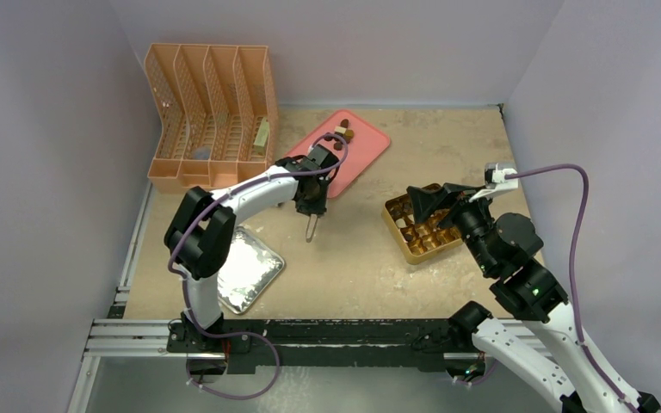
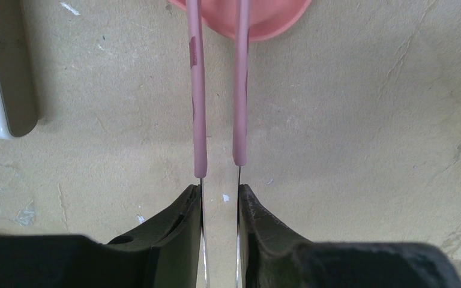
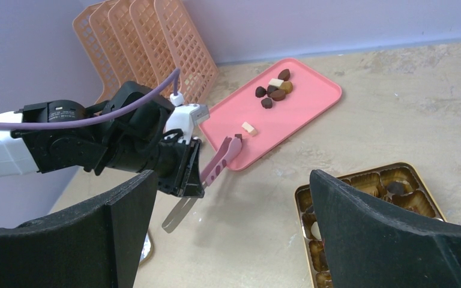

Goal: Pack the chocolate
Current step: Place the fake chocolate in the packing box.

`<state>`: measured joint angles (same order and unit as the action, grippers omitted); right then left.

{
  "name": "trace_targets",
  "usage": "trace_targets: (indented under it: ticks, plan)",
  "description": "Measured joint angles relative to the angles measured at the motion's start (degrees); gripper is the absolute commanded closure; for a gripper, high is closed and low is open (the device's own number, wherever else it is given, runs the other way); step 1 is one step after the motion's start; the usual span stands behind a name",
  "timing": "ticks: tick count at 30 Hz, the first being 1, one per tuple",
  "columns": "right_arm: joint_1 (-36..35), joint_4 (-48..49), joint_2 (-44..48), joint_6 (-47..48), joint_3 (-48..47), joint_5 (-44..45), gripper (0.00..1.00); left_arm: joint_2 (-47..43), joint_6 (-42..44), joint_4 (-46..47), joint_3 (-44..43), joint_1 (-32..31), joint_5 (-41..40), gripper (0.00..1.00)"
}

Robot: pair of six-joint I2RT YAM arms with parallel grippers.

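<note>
Looking down, the left gripper [image 1: 314,205] clamps tongs [image 1: 310,228] at the pink tray's [image 1: 370,148] near corner; chocolate [image 1: 345,133] clusters at its far end. Left wrist: tongs' arms parted, tips out of view. Right wrist: right gripper [image 3: 231,180] gapes wide; a cream piece [image 3: 250,128] lies just beyond the tips.

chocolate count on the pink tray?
8 chocolates: seven clustered at the far end of the pink tray, one cream piece alone nearer the tongs. A dark speck at the tong tips may be a ninth; the cluster could hide more.
</note>
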<state>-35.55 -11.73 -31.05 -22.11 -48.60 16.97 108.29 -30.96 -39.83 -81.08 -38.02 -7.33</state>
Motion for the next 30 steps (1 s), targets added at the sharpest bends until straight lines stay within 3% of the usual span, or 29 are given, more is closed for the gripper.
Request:
trace_targets:
  ticks: [15,30]
  plan:
    - [0.0,0.0,0.0,0.0,0.0,0.0,0.01,-7.91,-0.11,-1.44,0.0,0.0,0.85,0.83]
    - [0.0,0.0,-0.07,0.04,0.0,0.0,0.01,-13.88,0.11,5.46,0.35,-3.23,15.19,0.79]
